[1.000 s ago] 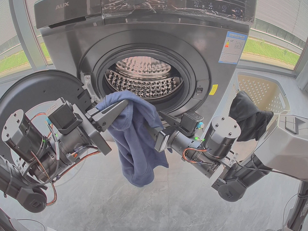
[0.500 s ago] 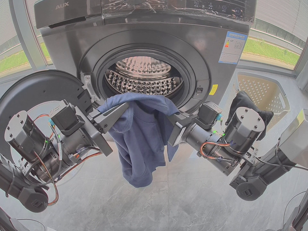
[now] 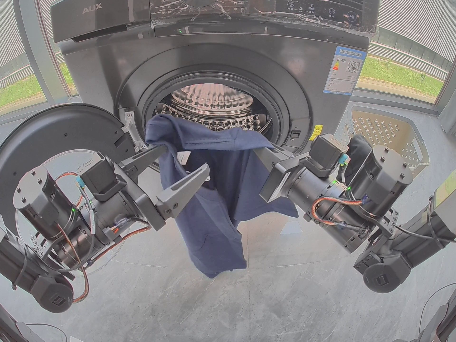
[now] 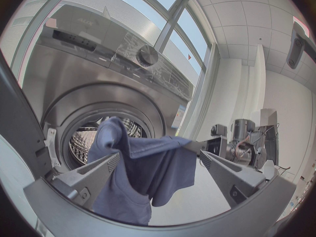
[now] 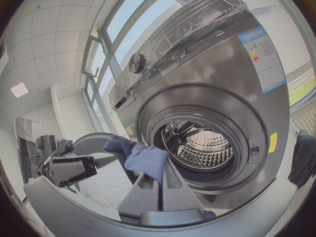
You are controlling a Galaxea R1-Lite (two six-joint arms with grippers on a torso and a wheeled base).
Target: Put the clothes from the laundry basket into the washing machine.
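A dark blue garment (image 3: 213, 200) hangs in front of the washing machine's open drum (image 3: 213, 108), its top edge stretched across the lower part of the opening. My right gripper (image 3: 260, 151) is shut on the garment's right end, as the right wrist view also shows at the gripper (image 5: 163, 168). My left gripper (image 3: 186, 156) is open, and the cloth's left end is loose just beyond its far finger's tip. In the left wrist view the garment (image 4: 148, 171) hangs between that gripper's (image 4: 159, 154) spread fingers.
The round door (image 3: 57, 134) stands swung open at the left, behind my left arm. A cream laundry basket (image 3: 396, 136) sits right of the machine with a black garment (image 3: 357, 150) over its rim, partly hidden by my right arm. Grey floor tiles lie below.
My left gripper has opened and let go of the blue garment. My right gripper has moved right and up, pulling the cloth taut and lifting its top edge to the drum opening.
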